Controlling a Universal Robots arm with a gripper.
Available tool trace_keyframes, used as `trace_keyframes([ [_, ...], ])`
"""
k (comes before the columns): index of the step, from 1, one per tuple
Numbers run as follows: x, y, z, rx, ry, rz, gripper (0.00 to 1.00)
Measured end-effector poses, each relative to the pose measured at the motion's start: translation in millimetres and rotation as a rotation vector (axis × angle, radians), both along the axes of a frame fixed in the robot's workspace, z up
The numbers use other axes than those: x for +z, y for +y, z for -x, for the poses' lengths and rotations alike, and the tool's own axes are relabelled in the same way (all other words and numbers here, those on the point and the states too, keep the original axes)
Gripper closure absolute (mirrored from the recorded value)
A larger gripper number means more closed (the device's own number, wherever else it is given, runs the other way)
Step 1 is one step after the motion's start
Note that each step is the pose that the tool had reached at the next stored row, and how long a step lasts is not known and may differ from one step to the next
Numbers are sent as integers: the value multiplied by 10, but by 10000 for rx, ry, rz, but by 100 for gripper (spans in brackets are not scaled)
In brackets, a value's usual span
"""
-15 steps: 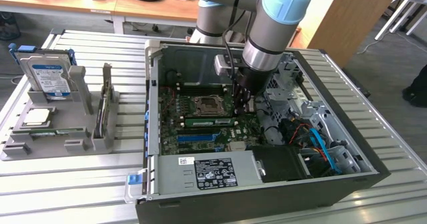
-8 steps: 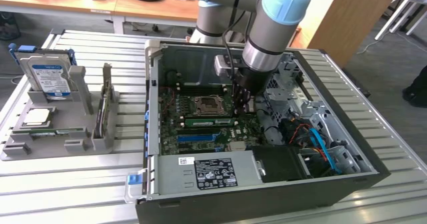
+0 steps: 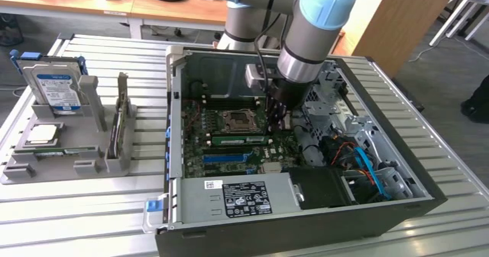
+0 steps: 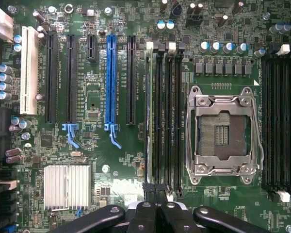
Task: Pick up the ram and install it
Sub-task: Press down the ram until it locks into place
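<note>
Slatted metal desk (image 3: 68,211) carrying an open computer case (image 3: 306,222) laid on its side, with wooden office desks behind. Beside the case, toward the exterior view's left, a grey parts holder (image 3: 84,165) stands on the slats; in it, a silver blue-labelled hard drive (image 3: 55,90) upright, a processor chip (image 3: 42,133) lying flat, and a dark expansion card (image 3: 117,125) standing on edge. Inside the case: green motherboard (image 4: 97,145) with an empty CPU socket (image 4: 222,131), a blue expansion slot (image 4: 110,80) among black ones, a white slot (image 4: 29,70), a finned silver heatsink (image 4: 67,187), and a bank of memory slots (image 4: 170,111) next to the socket. Power supply (image 3: 244,198) with a black label sits at the case's near edge in the exterior view. Robot arm (image 3: 306,28) reaches down into the case over the motherboard. Gripper (image 4: 157,213): fingers together, hovering directly over the end of the memory slot bank, clamped on nothing that can be made out. Ram (image 4: 149,111): seated on edge in the outermost slot of that bank, on the side facing the expansion slots, its thin edge visible along the slot's length.
</note>
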State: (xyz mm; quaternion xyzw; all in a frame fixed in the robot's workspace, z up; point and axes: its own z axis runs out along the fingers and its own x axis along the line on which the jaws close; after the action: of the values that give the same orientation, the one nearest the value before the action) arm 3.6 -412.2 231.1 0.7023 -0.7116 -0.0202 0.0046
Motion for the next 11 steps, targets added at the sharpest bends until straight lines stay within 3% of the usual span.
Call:
trace_keyframes([
  [11, -32, 0, 0, 0, 0, 3, 89],
])
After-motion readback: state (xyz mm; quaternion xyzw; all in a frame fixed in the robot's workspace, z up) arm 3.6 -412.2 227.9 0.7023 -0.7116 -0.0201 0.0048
